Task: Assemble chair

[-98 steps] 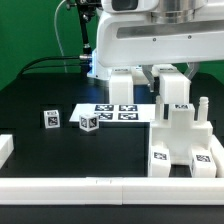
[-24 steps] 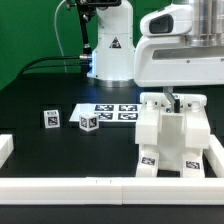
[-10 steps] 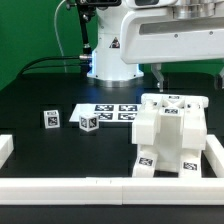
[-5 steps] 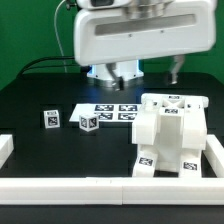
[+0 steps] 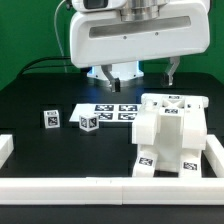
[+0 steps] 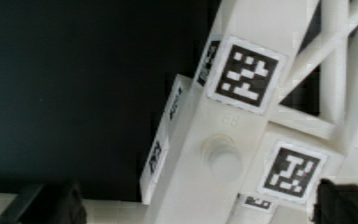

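The chair (image 5: pixel 170 135) is a blocky white structure of joined parts with black-and-white tags, standing on the black table at the exterior view's right. In the wrist view its tagged white panels (image 6: pixel 220 140) lie below the fingers. My gripper (image 5: pixel 143 72) hangs above the chair's left edge, apart from it; both dark fingers show under the white hand. In the wrist view the gripper (image 6: pixel 197 205) is open and empty, with a dark fingertip (image 6: pixel 51 205) at either side. Two small tagged white blocks (image 5: pixel 51 117) (image 5: pixel 87 123) lie loose on the table.
The marker board (image 5: pixel 115 110) lies flat behind the blocks. A white rail (image 5: pixel 100 185) runs along the table's front, with a short rail (image 5: pixel 5 148) at the exterior view's left. The robot base (image 5: pixel 118 72) stands at the back.
The gripper was over the chair's top, then moved to the exterior view's left. The chair has stayed in place over the last 2.4 s.
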You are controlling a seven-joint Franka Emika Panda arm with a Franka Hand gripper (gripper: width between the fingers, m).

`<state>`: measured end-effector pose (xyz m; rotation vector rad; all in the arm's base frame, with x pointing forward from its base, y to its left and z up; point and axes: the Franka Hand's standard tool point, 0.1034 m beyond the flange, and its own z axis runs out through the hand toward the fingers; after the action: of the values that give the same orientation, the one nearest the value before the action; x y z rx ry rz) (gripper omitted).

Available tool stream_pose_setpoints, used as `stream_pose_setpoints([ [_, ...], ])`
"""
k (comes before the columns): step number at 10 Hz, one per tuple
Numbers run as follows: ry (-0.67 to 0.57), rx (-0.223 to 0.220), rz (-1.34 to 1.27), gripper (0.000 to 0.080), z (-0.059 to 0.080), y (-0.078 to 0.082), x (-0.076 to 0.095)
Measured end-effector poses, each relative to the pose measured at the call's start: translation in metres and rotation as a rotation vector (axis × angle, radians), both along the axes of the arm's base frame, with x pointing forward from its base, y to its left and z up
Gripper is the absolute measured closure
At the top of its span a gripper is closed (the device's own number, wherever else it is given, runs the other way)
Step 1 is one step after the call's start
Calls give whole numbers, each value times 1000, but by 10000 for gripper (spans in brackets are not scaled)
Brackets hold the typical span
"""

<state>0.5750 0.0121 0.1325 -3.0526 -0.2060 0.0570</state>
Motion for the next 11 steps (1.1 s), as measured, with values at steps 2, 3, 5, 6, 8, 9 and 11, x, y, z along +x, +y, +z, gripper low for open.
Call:
stream_pose_setpoints([
  [2, 6, 7, 234, 150, -12, -29, -19],
  [3, -15, 2, 277, 150, -20, -38, -28],
  [5, -18, -3, 269, 150, -24, -40, -33],
  [6, -17, -3, 269, 150, -25, -40, -34],
  [8, -16, -3, 268, 150, -25, -40, -34],
  [9, -22, -6, 290, 150, -28, -43, -36],
  [11, 7, -13, 272, 150, -46, -67, -69],
])
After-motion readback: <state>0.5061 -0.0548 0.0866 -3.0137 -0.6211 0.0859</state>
